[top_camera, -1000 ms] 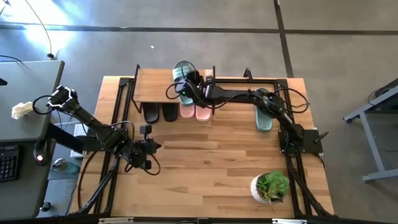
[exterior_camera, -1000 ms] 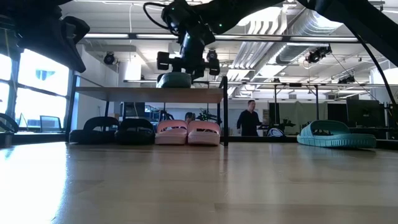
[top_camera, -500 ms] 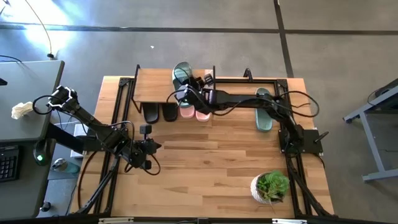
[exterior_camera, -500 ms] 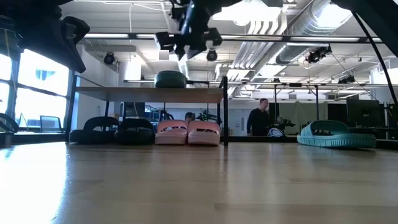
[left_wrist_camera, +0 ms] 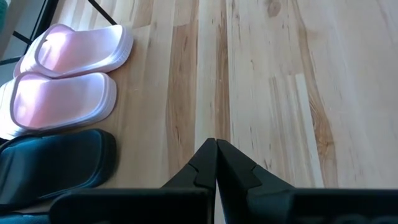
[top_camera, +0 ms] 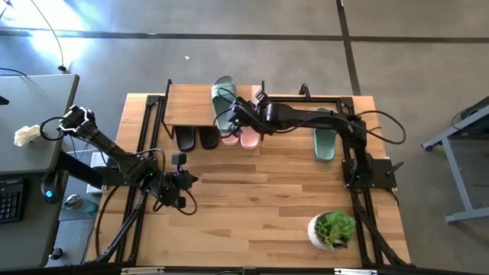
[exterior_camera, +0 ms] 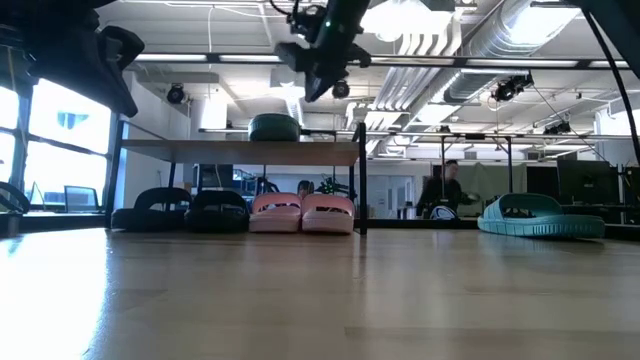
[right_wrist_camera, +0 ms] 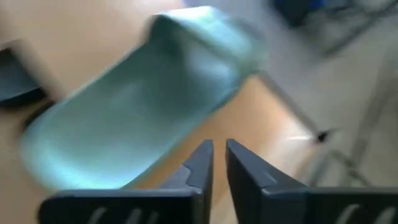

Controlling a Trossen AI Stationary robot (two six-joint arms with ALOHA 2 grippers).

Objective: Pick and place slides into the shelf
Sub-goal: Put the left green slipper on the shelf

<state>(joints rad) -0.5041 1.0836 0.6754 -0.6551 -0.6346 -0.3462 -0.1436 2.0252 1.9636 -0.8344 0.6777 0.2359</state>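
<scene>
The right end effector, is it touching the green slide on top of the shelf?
Apart. In the low view the right end effector hangs above the green slide on the shelf, with open background between them.

Quick count: two green slides, one point(top_camera: 224, 98) on the shelf point(top_camera: 191, 105) and one point(top_camera: 324, 143) at 3 o'clock, two pink slides point(top_camera: 240, 139), two black slides point(top_camera: 197, 138), one plant point(top_camera: 333, 228), two arms.

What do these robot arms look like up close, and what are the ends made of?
Both arms are dark, slim jointed tubes with loose black cables looping alongside. The left gripper and the right gripper each end in two flat black wedge-shaped jaws tapering to narrow tips. No markings show.
</scene>
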